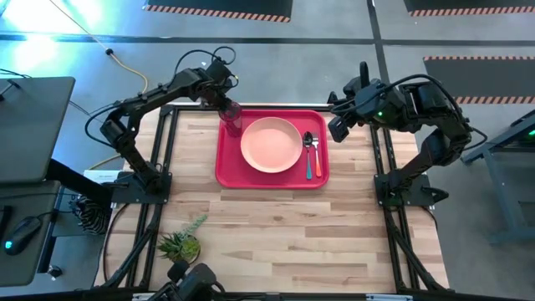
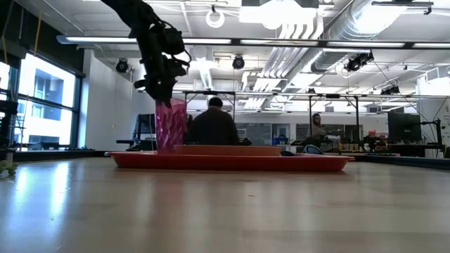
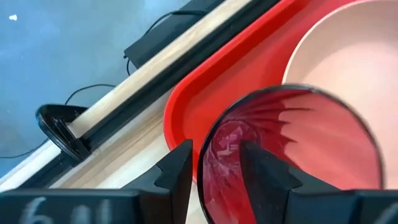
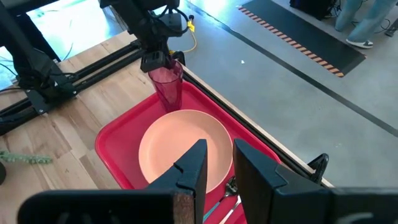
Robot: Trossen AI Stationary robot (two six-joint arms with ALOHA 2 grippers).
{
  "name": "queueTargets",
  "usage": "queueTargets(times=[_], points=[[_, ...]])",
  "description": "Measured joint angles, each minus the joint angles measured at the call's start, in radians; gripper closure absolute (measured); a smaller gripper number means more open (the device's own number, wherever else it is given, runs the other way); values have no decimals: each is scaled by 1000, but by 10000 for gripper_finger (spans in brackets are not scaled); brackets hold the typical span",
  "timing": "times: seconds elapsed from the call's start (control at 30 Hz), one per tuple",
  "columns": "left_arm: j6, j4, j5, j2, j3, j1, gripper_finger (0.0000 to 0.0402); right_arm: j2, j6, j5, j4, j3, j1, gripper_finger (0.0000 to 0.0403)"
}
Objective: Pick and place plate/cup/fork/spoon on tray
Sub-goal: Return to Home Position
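Note:
The translucent dark-red cup (image 1: 231, 117) stands upright on its base in the far left corner of the red tray (image 1: 224, 171). My left gripper (image 3: 217, 168) is open above it, pointing steeply down. One finger is inside the cup's rim (image 3: 202, 155) and one outside, with a gap showing. The salmon-pink plate (image 1: 271, 144) lies flat in the tray's middle. To its right the blue-handled spoon (image 1: 308, 150) and orange-handled fork (image 1: 317, 163) lie side by side. My right gripper (image 4: 219, 165) hangs high off the tray's far right corner, slightly open, with nothing between its fingers.
A small potted plant (image 1: 184, 244) stands near the table's front left corner. Black frame rails (image 1: 164, 150) run along the table's left and right sides. Bare wood lies between the tray and the near edge. People sit in the room behind (image 2: 214, 126).

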State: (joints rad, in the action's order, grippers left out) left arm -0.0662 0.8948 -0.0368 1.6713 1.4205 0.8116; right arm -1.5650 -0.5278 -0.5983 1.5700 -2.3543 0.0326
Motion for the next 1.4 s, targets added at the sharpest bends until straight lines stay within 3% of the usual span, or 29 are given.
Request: queueTargets(times=[0.33, 0.63, 0.83, 0.93, 1.03, 1.4], points=[[42, 122, -1, -1, 163, 0, 274, 0, 1, 0, 0, 0, 0, 334], [81, 275, 9, -1, 419, -3, 274, 0, 10, 0, 0, 0, -19, 334], [82, 294, 190, -70, 497, -31, 274, 0, 92, 38, 1, 0, -88, 334], [76, 287, 278, -152, 456, -73, 274, 0, 133, 85, 1, 0, -121, 334], [44, 215, 295, -267, 351, -142, 275, 0, 169, 104, 0, 3, -147, 334], [-202, -308, 289, -805, -311, -407, 275, 0, 241, 248, -84, 204, -217, 334]])
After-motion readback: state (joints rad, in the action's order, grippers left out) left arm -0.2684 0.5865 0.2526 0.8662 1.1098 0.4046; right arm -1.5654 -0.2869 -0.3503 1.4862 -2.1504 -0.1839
